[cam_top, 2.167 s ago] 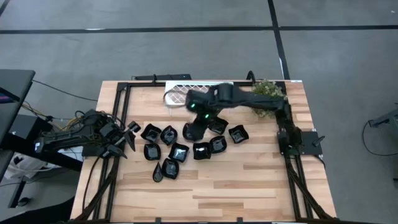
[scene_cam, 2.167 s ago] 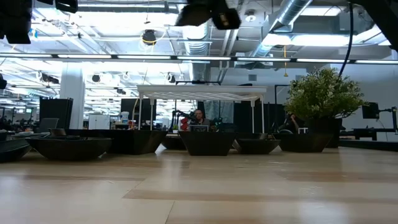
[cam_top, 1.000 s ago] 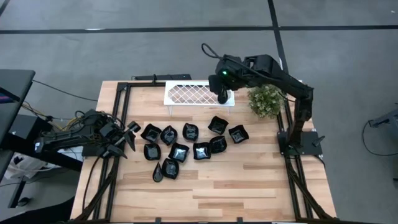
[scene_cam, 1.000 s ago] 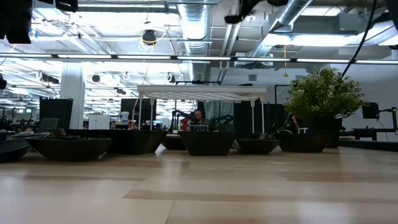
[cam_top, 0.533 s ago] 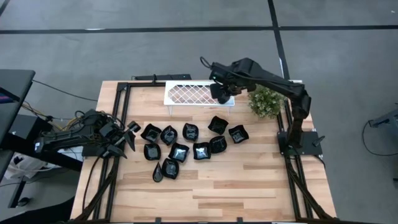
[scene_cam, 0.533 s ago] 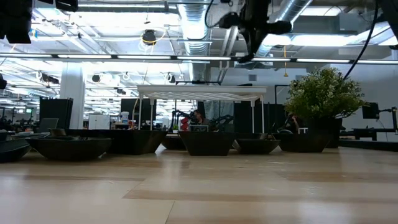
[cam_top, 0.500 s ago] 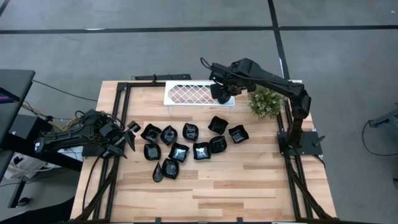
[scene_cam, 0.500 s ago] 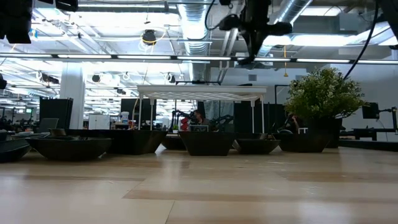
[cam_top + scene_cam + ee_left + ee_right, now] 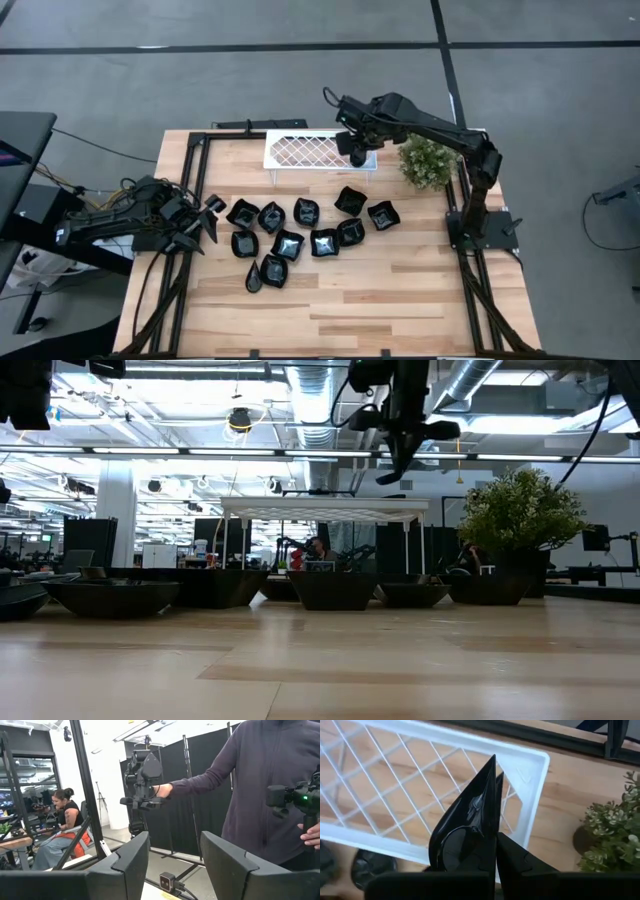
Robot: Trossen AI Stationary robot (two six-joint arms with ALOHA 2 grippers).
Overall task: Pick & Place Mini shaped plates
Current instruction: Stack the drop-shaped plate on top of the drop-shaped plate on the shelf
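Over the white lattice tray [image 9: 318, 151], the right end effector [image 9: 356, 157] grips a teardrop plate [image 9: 470, 825], not yet released. Eleven plates [image 9: 287, 244] wait on the tabletop [image 9: 400, 290]; tray looks bare. Left end effector [image 9: 207, 222] idles, spread.

white lattice tray [image 9: 312, 152] at the far edge of a wooden table [image 9: 400, 290], standing on short legs. just beside the tray's right end, a small green plant [image 9: 427, 162] in a dark pot. beyond the table, grey floor; a seated person [image 9: 62, 827] and a standing person in a purple sleeve [image 9: 260, 780].
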